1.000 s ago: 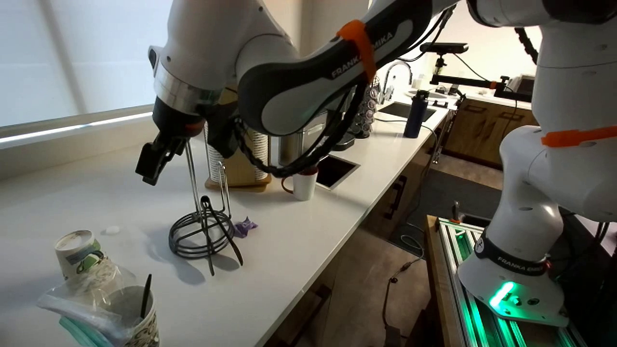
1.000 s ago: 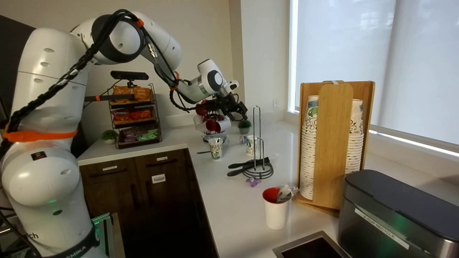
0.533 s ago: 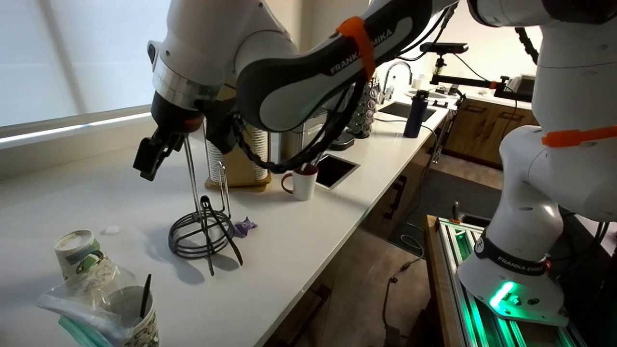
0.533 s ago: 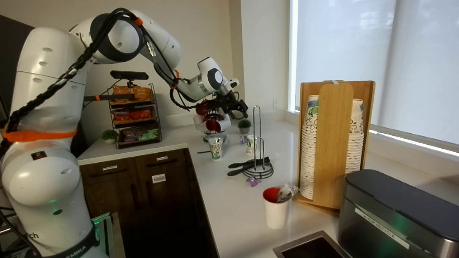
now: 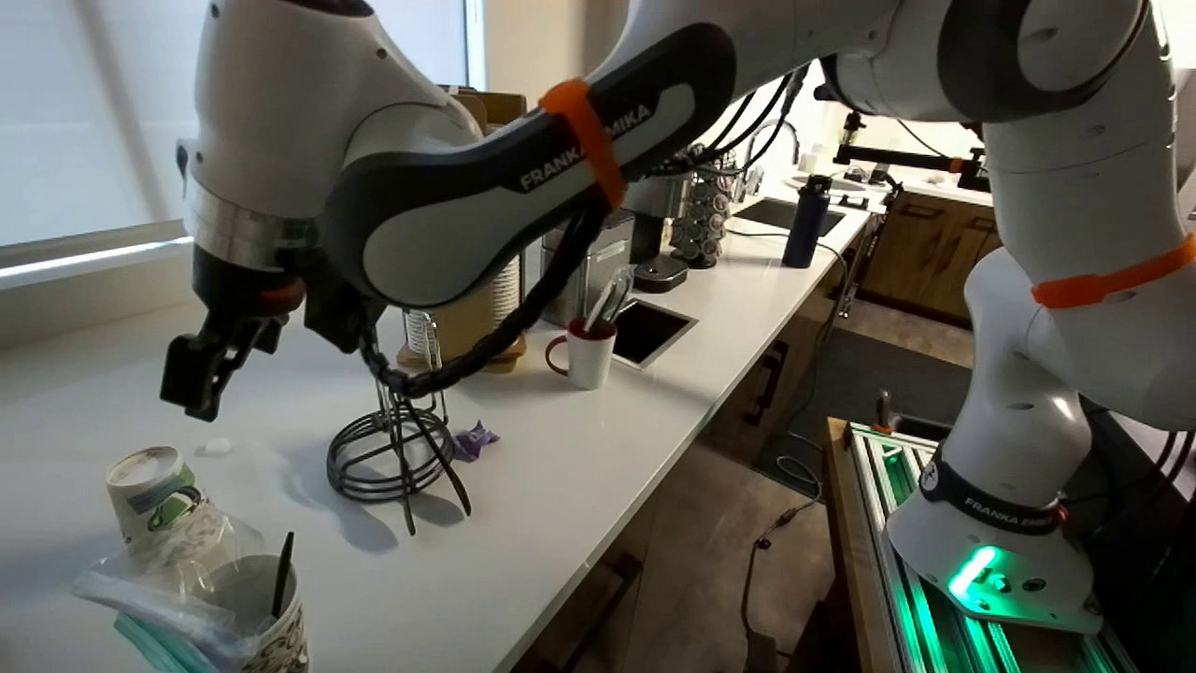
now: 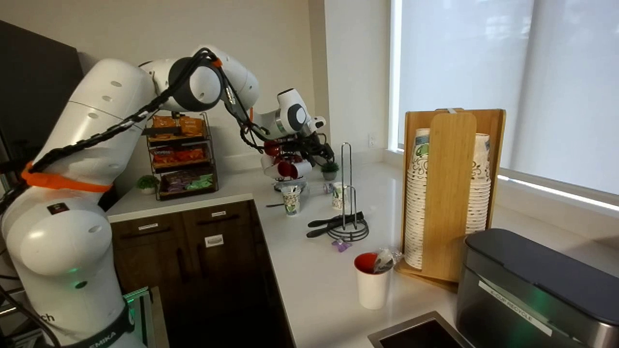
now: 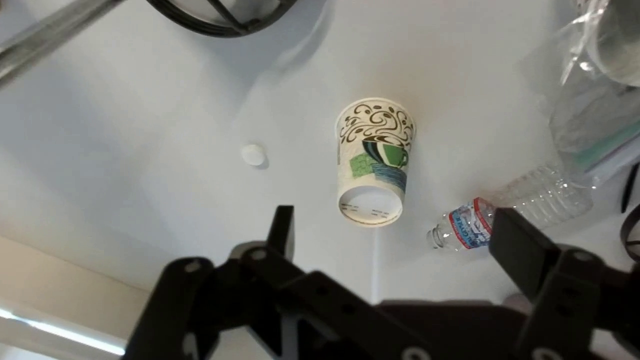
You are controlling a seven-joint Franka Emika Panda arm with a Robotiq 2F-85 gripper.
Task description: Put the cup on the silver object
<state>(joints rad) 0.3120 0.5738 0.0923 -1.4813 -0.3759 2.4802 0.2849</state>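
The cup stands upside down on the white counter, its closed base facing the camera in the wrist view. It also shows in both exterior views; a plastic bag hides its lower part in an exterior view. The silver object is a thin upright rod on a dark looped wire base; part of the rod crosses the top left corner of the wrist view. My gripper is open and empty, above the counter near the cup, apart from it. It also shows in an exterior view.
A plastic bottle lies beside the cup. A bagged cup with a black stick stands near it. Black tongs rest on the wire base. A purple wrapper, a white mug and a wooden cup holder are farther along.
My gripper has moved away from the silver rod toward the cup and come lower. The cup and the silver object have not moved.
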